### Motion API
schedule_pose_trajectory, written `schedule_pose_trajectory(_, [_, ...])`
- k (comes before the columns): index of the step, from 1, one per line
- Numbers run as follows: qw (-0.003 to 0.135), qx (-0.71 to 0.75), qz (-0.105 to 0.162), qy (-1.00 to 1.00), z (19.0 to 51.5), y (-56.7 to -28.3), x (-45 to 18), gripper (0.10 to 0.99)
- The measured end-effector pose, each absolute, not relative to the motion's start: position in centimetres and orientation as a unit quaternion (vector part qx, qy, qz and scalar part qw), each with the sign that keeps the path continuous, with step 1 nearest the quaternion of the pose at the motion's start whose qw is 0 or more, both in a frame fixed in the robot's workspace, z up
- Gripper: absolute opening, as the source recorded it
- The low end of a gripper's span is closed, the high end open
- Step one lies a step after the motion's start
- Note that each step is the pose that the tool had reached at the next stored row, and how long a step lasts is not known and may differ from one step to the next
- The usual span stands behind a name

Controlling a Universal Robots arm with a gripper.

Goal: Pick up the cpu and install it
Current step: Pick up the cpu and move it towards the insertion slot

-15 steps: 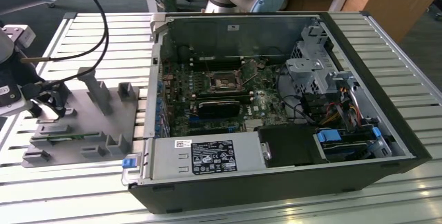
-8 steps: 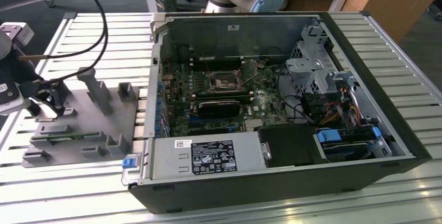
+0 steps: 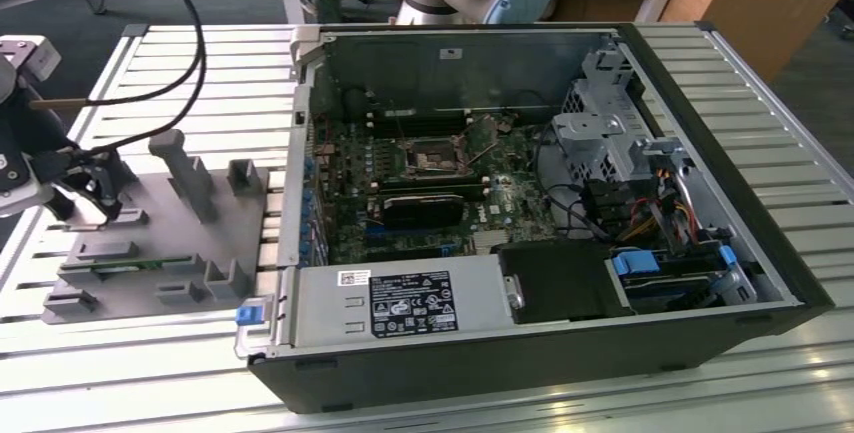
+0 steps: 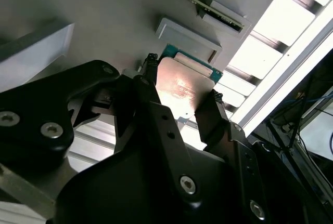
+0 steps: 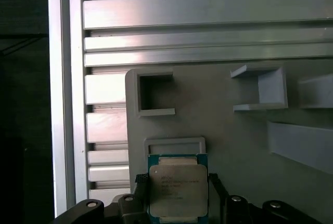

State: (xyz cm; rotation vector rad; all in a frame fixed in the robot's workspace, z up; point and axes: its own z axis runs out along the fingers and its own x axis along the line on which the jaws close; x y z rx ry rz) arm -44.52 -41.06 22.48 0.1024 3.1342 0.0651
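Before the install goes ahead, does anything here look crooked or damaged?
Nothing stands out. The cpu sits square in the pincer, over the grey fixture plate, with no tilt or damage showing.

I count one cpu [image 5: 178, 190], pinched between the two fingers [image 4: 156, 109] of my one gripper [image 3: 100, 208]. Under it lies one grey fixture plate [image 3: 147, 243], near the edge of the one slatted metal table [image 3: 200, 63] at the exterior view's left, and one green-edged strip of board [image 3: 134, 264] is slotted into that plate. Just beside the plate stands one open computer case [image 3: 441, 68], with one motherboard [image 3: 400, 193] inside it.
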Motion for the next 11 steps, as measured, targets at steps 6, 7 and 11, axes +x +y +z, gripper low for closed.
schedule_pose_trajectory(6, [0.002,0.033,0.021,0.999,23.2,-41.1,-44.5,0.541])
schedule_pose_trajectory(7, [0.002,0.033,0.021,0.999,23.4,-41.1,-44.5,0.541])
schedule_pose_trajectory(11, [0.002,0.033,0.021,0.999,24.3,-41.1,-44.5,0.541])
